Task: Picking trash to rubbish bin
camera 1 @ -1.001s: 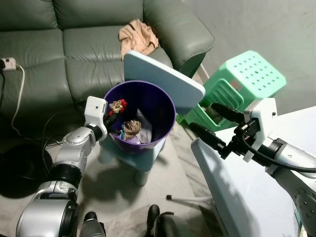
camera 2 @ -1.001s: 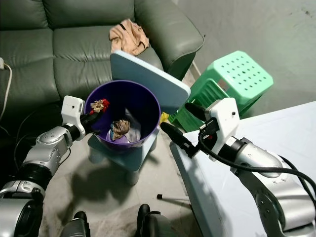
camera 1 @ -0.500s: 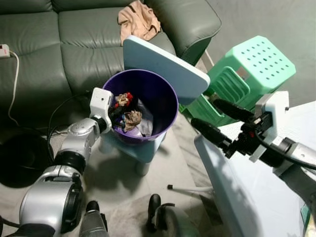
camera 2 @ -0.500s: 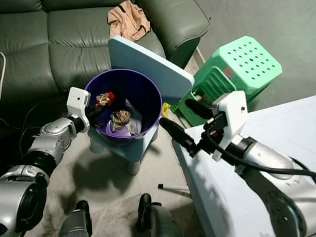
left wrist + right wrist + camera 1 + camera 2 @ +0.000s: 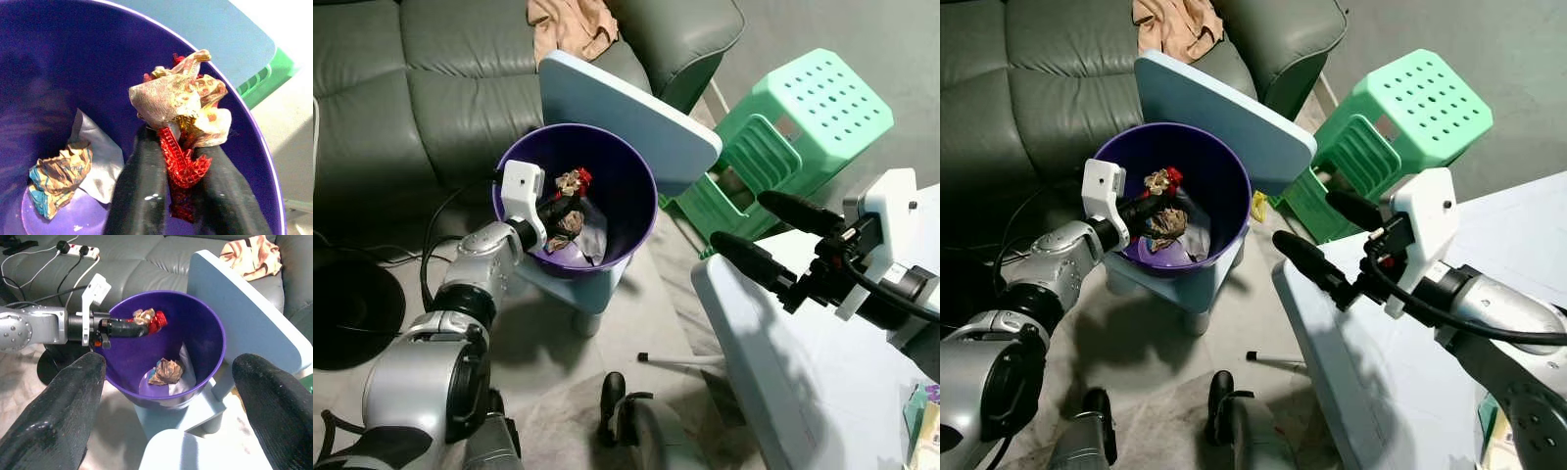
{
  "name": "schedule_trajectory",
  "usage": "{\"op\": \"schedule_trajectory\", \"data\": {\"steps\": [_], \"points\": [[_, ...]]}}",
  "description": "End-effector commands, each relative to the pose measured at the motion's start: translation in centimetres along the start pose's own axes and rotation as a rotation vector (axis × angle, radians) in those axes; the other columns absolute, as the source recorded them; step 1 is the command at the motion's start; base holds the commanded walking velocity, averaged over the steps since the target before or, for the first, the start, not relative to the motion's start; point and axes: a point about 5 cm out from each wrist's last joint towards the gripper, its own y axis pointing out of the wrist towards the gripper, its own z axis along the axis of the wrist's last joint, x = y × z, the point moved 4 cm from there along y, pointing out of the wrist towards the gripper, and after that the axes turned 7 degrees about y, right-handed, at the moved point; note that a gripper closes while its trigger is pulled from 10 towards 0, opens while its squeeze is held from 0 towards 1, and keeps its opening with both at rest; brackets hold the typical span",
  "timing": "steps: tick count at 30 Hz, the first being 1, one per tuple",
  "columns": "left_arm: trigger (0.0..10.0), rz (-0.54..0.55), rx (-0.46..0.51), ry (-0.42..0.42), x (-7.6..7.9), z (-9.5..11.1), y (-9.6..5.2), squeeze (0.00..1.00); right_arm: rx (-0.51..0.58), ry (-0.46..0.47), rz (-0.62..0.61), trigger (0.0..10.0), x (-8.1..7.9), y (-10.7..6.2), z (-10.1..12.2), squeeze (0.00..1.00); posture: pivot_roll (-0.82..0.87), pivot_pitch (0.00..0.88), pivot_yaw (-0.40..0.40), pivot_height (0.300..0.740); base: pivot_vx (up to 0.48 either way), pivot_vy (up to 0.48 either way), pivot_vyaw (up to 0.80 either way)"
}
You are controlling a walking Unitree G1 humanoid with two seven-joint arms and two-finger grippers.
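Left pincer, eye views: left pincer [image 5: 564, 194] reaches over the near rim of the purple bin [image 5: 628, 164], its fingers clamped on a wad of trash [image 5: 572, 180], tan paper with red mesh.
Trash against bin, eye views: the wad hangs inside the rim, above the bin's floor, so from where I stand the drop is straight down; nothing lies between it and the bottom.
Already in the bin: a crumpled wrapper [image 5: 1167, 223] and a pale sheet lie on the floor of the bin, just below and beyond the fingers.
Bin's perch: it sits on a small blue chair [image 5: 626, 117], whose back rises behind the far rim; a green stool [image 5: 808, 113] stands beyond that.
Right pincer, eye views: right pincer [image 5: 773, 240] hovers above the white desk [image 5: 783, 382], fingers apart and holding nothing, well apart from the bin; the left arm is plainly the nearer one.
Left wrist view: both black fingers [image 5: 142, 181] pinch the red mesh at the wad's lower end, the tan paper bulging past the tips; the wad's long axis runs on from the fingers, toward the far wall of the bin.
Right wrist view: the spread fingers [image 5: 58, 406] frame the bin, with the left pincer and its wad held just inside the rim.
Judgement: letting go is likely all that remains, since the wad is already over the opening.
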Motion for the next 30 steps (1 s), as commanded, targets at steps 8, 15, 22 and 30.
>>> {"op": "schedule_trajectory", "data": {"steps": [8,15,22,30], "points": [[10.0,-0.019,-0.030,-0.004,0.37,-0.53,0.12,1.00,-0.011,-0.014,-0.023,10.0,0.03,-0.71,0.34,0.00,-0.32,0.474,-0.228,0.740,0.000,0.000,0.00],[10.0,-0.023,-0.032,0.004,0.31,-0.48,0.09,1.00,-0.013,-0.016,-0.030,10.0,0.17,-0.79,0.33,0.00,-0.32,0.475,-0.226,0.740,0.000,0.000,0.00],[10.0,-0.028,-0.032,0.002,0.37,-0.43,0.12,1.00,-0.011,-0.013,-0.036,10.0,0.26,-0.77,0.32,0.00,-0.31,0.474,-0.221,0.740,0.000,0.000,0.00],[10.0,-0.026,-0.034,0.012,0.37,-0.36,0.16,1.00,-0.011,-0.014,-0.043,10.0,0.36,-0.83,0.22,0.00,-0.31,0.474,-0.218,0.740,0.000,0.000,0.00]]}}
